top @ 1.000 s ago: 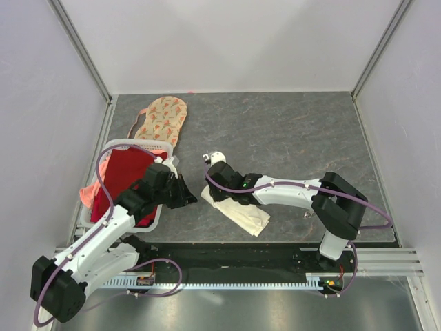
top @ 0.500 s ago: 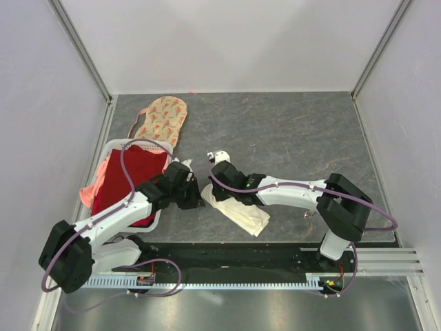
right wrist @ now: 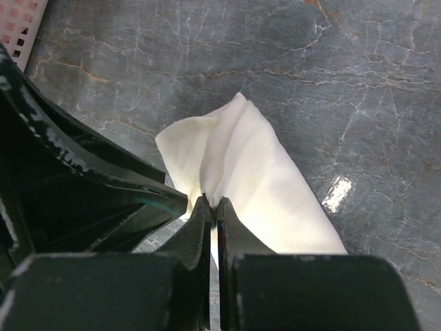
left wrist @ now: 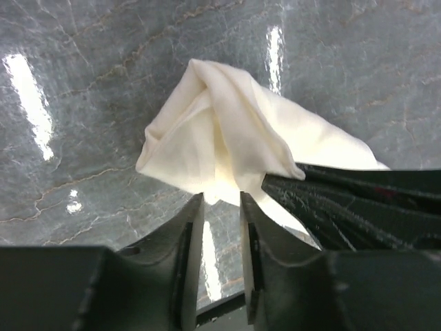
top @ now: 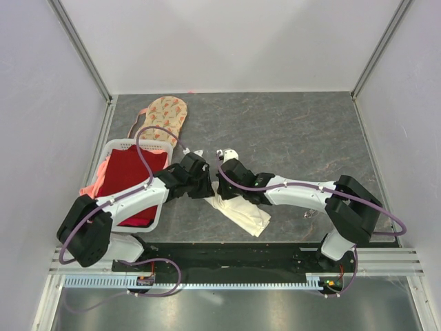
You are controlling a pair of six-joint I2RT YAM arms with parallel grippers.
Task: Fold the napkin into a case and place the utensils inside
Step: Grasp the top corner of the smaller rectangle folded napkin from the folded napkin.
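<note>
The napkin [top: 242, 215] lies bunched on the grey table, near the white basket [top: 134, 143]. The right gripper [right wrist: 212, 207] is pinched tight on a fold of it. The left gripper [left wrist: 220, 214] sits at the napkin's edge on the basket side, its fingers a bit apart and holding nothing.

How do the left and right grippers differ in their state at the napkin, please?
The left gripper has its jaws apart, while the right gripper is pinched shut. The right gripper holds a fold of the napkin; the left gripper holds nothing, its tips just short of the cloth. Both sit at the napkin's same end.
</note>
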